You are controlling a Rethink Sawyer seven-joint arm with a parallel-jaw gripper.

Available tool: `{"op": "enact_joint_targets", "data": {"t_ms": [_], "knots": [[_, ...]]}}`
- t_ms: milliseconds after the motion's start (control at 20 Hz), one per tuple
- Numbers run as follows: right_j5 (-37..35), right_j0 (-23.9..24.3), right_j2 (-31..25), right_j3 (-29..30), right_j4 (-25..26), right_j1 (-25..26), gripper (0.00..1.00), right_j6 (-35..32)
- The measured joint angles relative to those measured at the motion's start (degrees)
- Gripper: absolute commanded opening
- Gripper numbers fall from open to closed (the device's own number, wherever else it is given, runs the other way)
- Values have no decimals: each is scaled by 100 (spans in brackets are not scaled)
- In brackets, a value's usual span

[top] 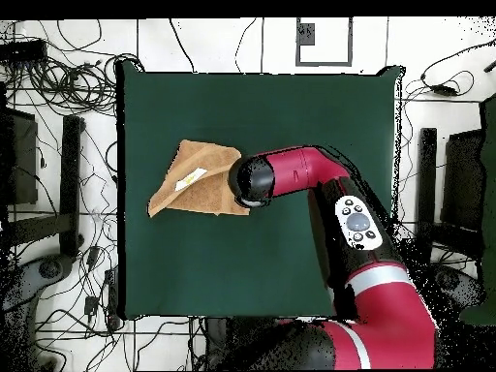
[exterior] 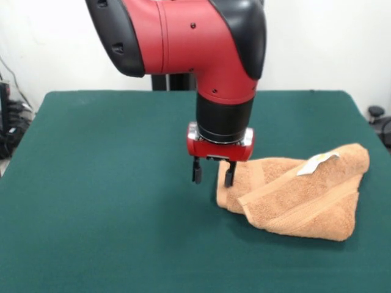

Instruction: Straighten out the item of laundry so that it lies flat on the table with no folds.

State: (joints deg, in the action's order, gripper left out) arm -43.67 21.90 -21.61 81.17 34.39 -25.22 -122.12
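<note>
The towel (exterior: 302,195) lies folded on the green counter (exterior: 110,201), forming a rough triangle. In the front view its long axis runs left to right, rising toward the right. A white tag (exterior: 317,162) lies on top (no legible writing). The hand (exterior: 213,177), fingers apart, hovers at the towel's left corner.

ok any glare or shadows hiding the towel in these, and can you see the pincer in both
Front view: even light, no glare; the towel casts only a thin soft shadow on the table, and the pincer shows clearly, open, at the towel's edge. Overhead view: the towel is evenly lit, but the arm covers its corner and hides the pincer.
</note>
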Motion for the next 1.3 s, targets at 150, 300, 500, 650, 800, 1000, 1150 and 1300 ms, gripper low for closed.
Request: {"op": "enact_joint_targets", "data": {"t_ms": [150, 300, 500, 650, 800, 1000, 1150, 1300], "knots": [[0, -33, 0, 0, 0, 12, 100, 0], [0, -86, 0, 0, 0, 12, 100, 0], [0, -171, -1, 0, 0, 12, 100, 0], [0, -198, -1, 0, 0, 15, 100, 0], [0, -200, 0, -1, 0, 28, 100, 0], [22, -200, 0, -5, 0, 90, 100, 0], [93, -200, 1, -22, 0, 159, 100, 0], [154, -196, 3, -69, -2, 258, 100, 0]]}}
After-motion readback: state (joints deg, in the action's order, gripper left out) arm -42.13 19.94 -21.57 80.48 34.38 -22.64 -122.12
